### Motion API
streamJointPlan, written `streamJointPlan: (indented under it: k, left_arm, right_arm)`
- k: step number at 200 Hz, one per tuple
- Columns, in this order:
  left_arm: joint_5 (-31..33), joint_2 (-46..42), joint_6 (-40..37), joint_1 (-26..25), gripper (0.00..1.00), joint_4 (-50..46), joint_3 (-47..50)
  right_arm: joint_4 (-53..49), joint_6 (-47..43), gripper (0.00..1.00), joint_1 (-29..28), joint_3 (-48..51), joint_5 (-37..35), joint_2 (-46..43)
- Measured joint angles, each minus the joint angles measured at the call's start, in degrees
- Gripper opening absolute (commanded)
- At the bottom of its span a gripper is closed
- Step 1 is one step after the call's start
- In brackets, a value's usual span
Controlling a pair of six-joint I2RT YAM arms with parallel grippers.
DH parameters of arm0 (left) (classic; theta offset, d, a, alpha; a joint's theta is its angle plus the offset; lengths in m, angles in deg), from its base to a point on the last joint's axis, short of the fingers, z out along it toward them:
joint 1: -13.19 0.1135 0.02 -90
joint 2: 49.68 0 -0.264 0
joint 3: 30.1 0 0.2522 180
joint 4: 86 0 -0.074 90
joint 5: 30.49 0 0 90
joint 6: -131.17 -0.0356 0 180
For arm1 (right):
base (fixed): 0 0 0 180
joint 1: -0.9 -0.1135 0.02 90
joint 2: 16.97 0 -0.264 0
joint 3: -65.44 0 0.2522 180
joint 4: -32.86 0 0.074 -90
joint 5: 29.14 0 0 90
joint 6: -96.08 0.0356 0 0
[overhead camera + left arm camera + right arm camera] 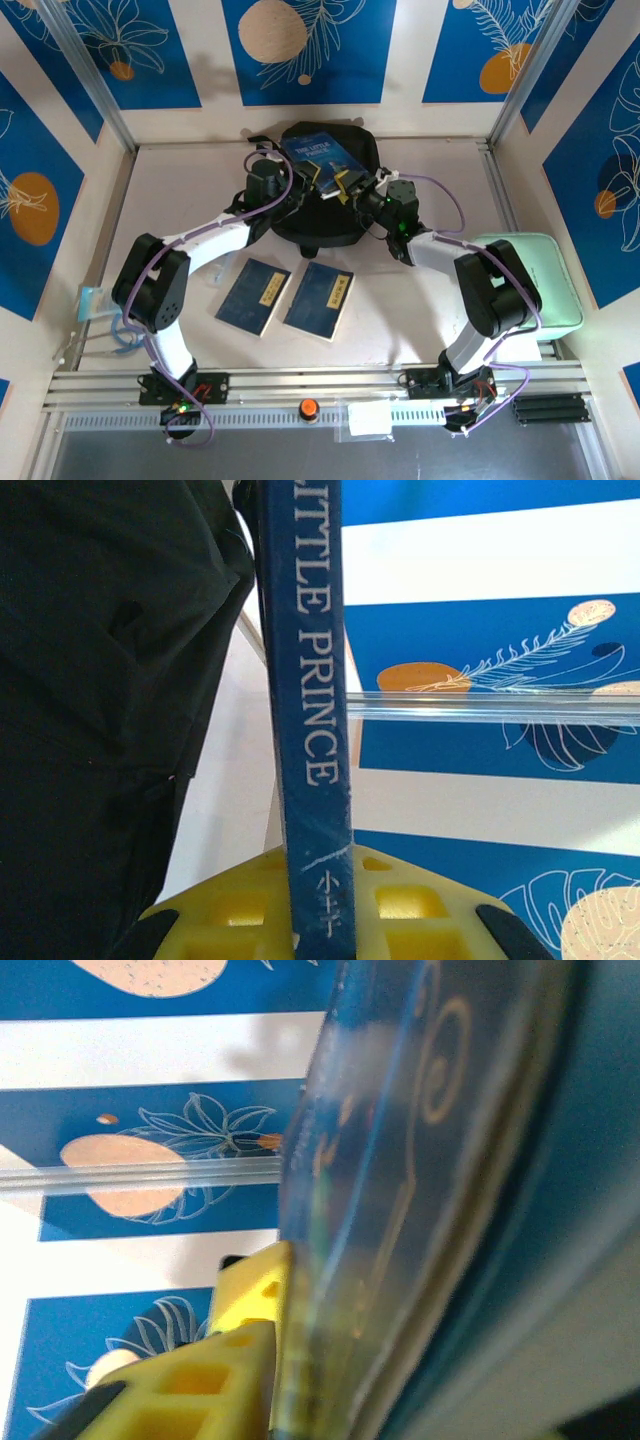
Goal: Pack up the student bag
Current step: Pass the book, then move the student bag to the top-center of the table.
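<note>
The student bag (pixel 352 226), a black soft backpack, lies at the back middle of the table. A blue book (pixel 322 158) titled "The Little Prince" is held tilted over the bag's top. My left gripper (pixel 308 180) is shut on the book's near-left edge. In the left wrist view the spine (pixel 310 730) stands upright between the yellow fingers (pixel 420 910), with the bag's black fabric (pixel 100 730) to the left. My right gripper (pixel 350 187) is closing on the book's near-right corner. In the right wrist view a yellow finger (pixel 235 1330) is at the glossy cover (pixel 430 1210); the other finger is hidden behind the book.
Two more blue books (pixel 253 295) (pixel 319 300) lie side by side on the table in front of the bag. A mint-green plastic bin (pixel 545 285) sits at the right, partly under the right arm. Walls close in on three sides.
</note>
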Motion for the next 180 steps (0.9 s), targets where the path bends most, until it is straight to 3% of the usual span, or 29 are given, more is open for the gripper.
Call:
streamJointPlan:
  k: [33, 55, 108, 180]
  left_arm:
    - [-0.5, -0.4, -3.5, 0.6, 0.48, -2.1, 1.6]
    - [-1.1, -1.6, -9.5, 1.8, 0.59, -6.0, 3.4]
    - [-2.1, -1.0, -27.0, 4.7, 0.59, -13.4, 6.4]
    - [-8.5, 7.0, -39.1, -1.6, 0.59, -15.5, 3.2]
  right_arm:
    - [-6.9, -2.1, 0.04, 0.1, 0.1, -0.1, -3.4]
    - [-14.6, -5.6, 0.03, 0.7, 0.1, -0.1, -6.2]
    - [-34.1, -16.3, 0.04, 4.9, 0.1, 0.3, -13.2]
    - [-48.8, -25.5, 0.04, 14.4, -1.2, 1.0, -18.8]
